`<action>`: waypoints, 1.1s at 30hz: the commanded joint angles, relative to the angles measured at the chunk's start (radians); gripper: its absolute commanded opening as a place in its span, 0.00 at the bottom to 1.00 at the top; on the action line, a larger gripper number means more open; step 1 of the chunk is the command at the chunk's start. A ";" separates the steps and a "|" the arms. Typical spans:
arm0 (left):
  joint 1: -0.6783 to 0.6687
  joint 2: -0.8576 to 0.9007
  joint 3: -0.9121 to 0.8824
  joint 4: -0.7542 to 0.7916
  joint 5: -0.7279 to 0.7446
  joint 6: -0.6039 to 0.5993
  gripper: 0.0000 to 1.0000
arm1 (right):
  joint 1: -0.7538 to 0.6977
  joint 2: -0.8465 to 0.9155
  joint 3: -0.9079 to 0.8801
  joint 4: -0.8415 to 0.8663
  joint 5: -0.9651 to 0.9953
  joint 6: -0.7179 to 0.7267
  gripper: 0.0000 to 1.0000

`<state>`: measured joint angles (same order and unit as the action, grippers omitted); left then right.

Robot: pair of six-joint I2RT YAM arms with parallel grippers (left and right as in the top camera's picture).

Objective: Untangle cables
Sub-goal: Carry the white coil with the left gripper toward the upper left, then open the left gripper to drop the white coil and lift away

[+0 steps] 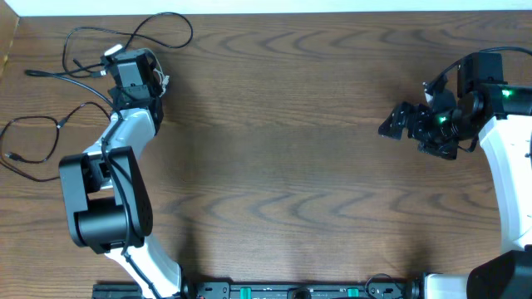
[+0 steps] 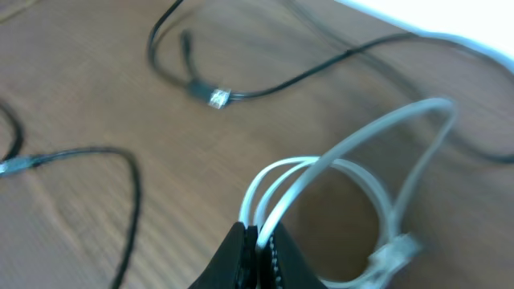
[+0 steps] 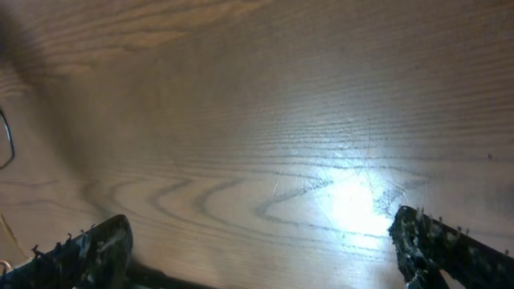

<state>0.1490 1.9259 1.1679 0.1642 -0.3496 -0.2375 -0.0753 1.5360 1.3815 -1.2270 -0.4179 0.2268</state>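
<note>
My left tool (image 2: 255, 241) is clamped on the white cable (image 2: 353, 152), maybe three strands, but it's blurry. The black cables (image 2: 197, 87) lie near it on the worktop (image 2: 72, 96). My right tool (image 3: 261, 245) is wide apart, far off.

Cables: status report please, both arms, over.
Left gripper shut on white cable coil. Right gripper open, empty, over table. Black cables lie loose near left gripper.

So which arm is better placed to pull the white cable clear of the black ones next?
Left, probably. The left hand is shut on the white cable, with the black cables lying beside it. The right hand hangs open over bare table, far across.
</note>
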 commanded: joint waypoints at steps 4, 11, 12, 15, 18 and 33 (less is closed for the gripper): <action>0.065 0.052 0.012 -0.075 -0.126 0.008 0.22 | 0.005 -0.012 -0.005 -0.005 0.000 0.004 0.99; 0.074 0.033 0.013 -0.074 -0.110 0.035 0.73 | 0.005 -0.012 -0.005 0.004 0.000 0.005 0.99; 0.074 0.026 0.013 -0.074 -0.094 0.035 0.73 | 0.005 -0.012 -0.005 0.003 0.000 0.005 0.99; 0.074 -0.004 0.013 -0.074 -0.030 0.034 0.73 | 0.005 -0.012 -0.005 -0.004 0.000 0.005 0.99; 0.074 -0.042 0.013 -0.070 0.063 0.034 0.79 | 0.005 -0.012 -0.005 -0.007 0.000 0.005 0.99; 0.074 -0.463 0.013 -0.455 1.008 0.033 0.96 | 0.005 -0.012 -0.005 0.034 -0.010 0.017 0.99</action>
<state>0.2253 1.5356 1.1717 -0.1970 0.2443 -0.2089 -0.0753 1.5360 1.3788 -1.2037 -0.4175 0.2272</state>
